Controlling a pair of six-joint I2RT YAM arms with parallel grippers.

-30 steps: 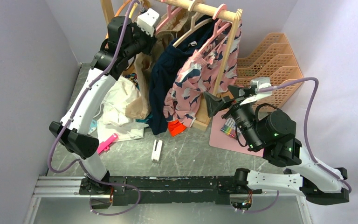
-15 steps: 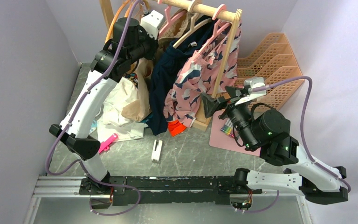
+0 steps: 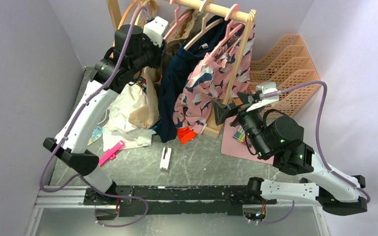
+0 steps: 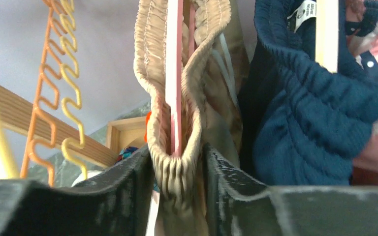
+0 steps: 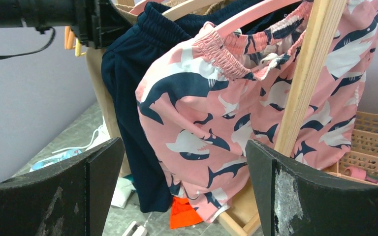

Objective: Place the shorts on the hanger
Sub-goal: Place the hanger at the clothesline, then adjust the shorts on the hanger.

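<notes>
Grey stone-patterned table [image 3: 202, 157] bears a wooden clothes rail [image 3: 216, 8] at its far side, where at left the left gripper [image 4: 177, 157] opens its jaws around the waistband of the tan shorts [image 4: 150, 54], draped over the pink hanger [image 4: 173, 73], while near right the right gripper [image 5: 184, 147] gapes wide, holding nothing.

Shorts [image 4: 147, 73]: matt cloth, ribbed elastic waistband. Hanger [image 4: 173, 73]: smooth plastic. Rail [image 3: 219, 10]: bare wood.
</notes>
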